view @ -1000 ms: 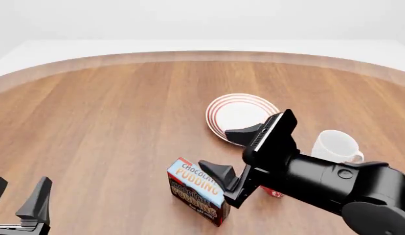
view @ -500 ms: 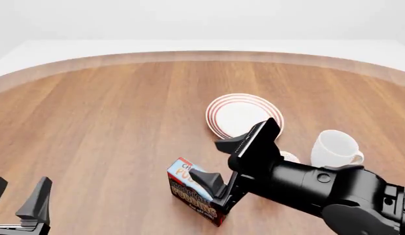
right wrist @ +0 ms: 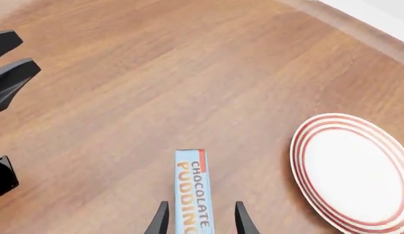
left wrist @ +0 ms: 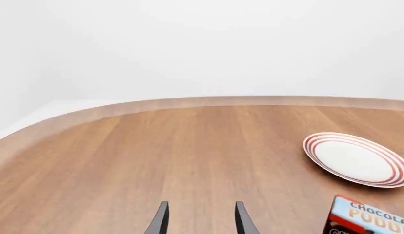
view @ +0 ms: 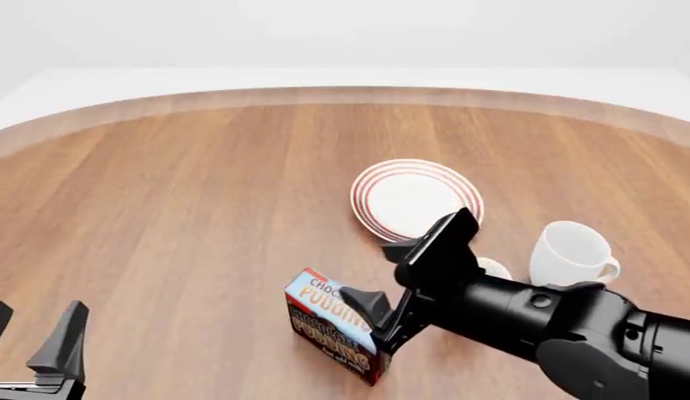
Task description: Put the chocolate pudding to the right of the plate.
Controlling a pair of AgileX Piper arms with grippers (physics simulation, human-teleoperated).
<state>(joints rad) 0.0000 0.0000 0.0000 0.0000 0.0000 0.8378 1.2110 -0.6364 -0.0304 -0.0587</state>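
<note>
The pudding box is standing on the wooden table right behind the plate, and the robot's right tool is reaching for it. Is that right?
Not quite. The chocolate pudding box stands on the wooden table in front of the plate, nearer the arms, not behind it. The front view shows this. The right tool is indeed reaching for it.

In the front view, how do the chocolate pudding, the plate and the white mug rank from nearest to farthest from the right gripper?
1. chocolate pudding: between the fingers of the right gripper, at the near edge.
2. plate: just beyond the gripper, toward the table's middle.
3. white mug: off to the right, beside the arm.
</note>
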